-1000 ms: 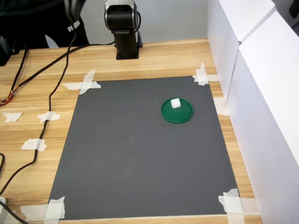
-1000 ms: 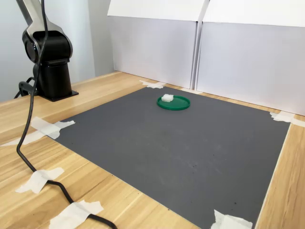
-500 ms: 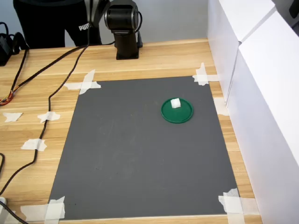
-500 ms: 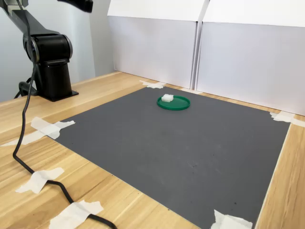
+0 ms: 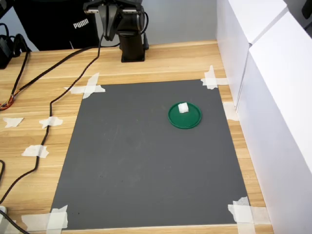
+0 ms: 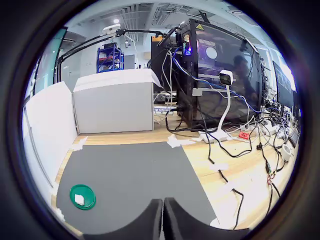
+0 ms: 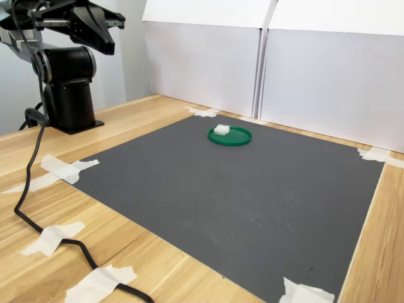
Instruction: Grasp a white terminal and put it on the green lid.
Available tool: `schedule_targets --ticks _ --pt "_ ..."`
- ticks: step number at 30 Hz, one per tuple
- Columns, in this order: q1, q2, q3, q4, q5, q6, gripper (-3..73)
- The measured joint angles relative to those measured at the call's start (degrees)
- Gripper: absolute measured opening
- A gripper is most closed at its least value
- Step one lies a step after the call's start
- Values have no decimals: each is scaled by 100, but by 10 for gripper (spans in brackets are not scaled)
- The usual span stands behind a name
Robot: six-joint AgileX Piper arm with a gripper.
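The white terminal (image 5: 183, 107) (image 7: 221, 129) (image 6: 79, 199) rests on the green lid (image 5: 185, 120) (image 7: 235, 139) (image 6: 88, 192), toward the rim nearest the arm's base. The lid lies on the grey mat (image 5: 146, 161) (image 7: 240, 189) near the white wall. My gripper (image 5: 107, 30) (image 7: 106, 45) (image 6: 163, 216) hangs high above the arm's black base (image 5: 132, 46) (image 7: 68, 104), far from the lid. In the wrist view its two fingers press together with nothing between them.
White foam walls (image 5: 273, 73) (image 7: 315, 76) border the mat beside the lid. Black cables (image 5: 53, 92) (image 7: 28, 189) and white tape strips (image 5: 87, 87) lie on the wooden table at the first exterior view's left. A person in a black garment (image 5: 53, 24) stands behind the table.
The arm has swung down over its base, bringing the gripper into both exterior views. The cable and the person behind the table shifted. Terminal and lid have not moved.
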Motion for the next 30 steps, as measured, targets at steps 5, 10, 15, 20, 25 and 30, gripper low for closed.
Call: schedule_targets --ticks 5,10,15,20,25,30 --pt "6 -150 145 14 -18 0 -16" --pt "247 -164 276 53 -25 0 -16" --pt "433 -164 428 58 -25 0 -16" --pt "457 -164 477 58 -41 0 -16" --pt "457 -164 477 59 -41 0 -16" --pt "457 -164 477 59 -41 0 -16"
